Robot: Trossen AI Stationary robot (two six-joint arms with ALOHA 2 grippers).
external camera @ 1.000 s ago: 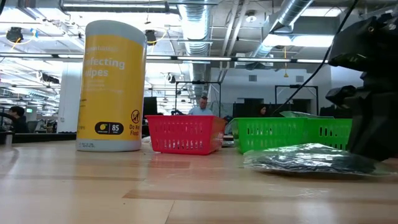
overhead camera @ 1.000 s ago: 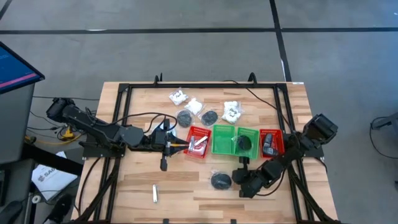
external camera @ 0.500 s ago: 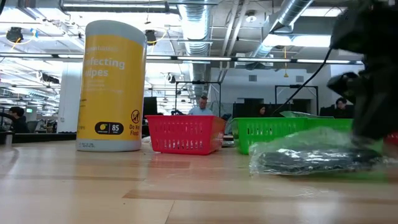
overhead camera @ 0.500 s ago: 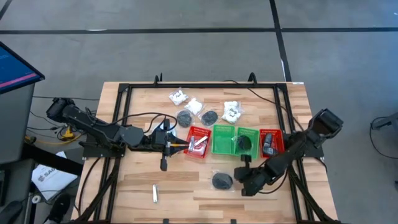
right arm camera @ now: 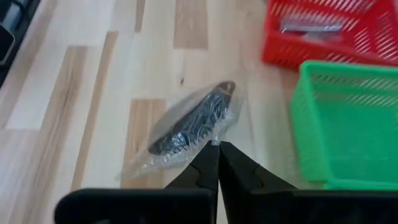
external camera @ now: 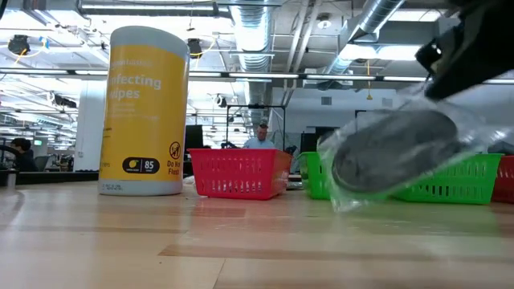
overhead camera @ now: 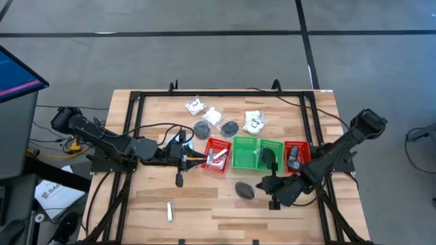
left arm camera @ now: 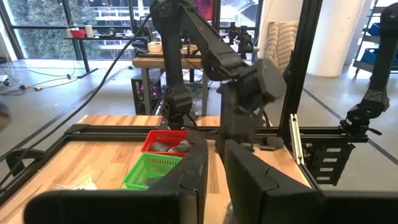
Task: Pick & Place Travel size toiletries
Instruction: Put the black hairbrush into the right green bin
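A dark grey disc (right arm camera: 186, 127) in a clear wrapper hangs tilted above the table, with my right gripper (right arm camera: 217, 146) shut on the wrapper; the low view shows the disc (external camera: 393, 152) clear of the wood. Two more discs (overhead camera: 202, 128) and three white packets (overhead camera: 213, 116) lie at the far side. A short tube (overhead camera: 169, 211) lies near the front left. My left gripper (left arm camera: 216, 168) waits level beside the left red bin (overhead camera: 216, 155), with a narrow gap between its fingers and nothing in it. My right gripper pinches the clear wrapper's edge (right arm camera: 214, 138) between its two fingertips, right beside the disc. The fingers slant down from the table's right and near side. The wrapped disc hangs tilted off the fingertips, lifted clear of the table.
Two green bins (overhead camera: 244, 152) stand mid-table between two red bins, the right one (overhead camera: 297, 155) with a dark item inside; the right green bin holds a disc (overhead camera: 268, 156). A tall yellow wipes canister (external camera: 144, 112) shows in the low view. Black frame rails (overhead camera: 136, 136) border the table.
My right gripper has risen and drawn a little toward the bins, taking the wrapped disc with it. The disc lay flat on the table a second ago; now it is lifted clear and tipped up on a slant.
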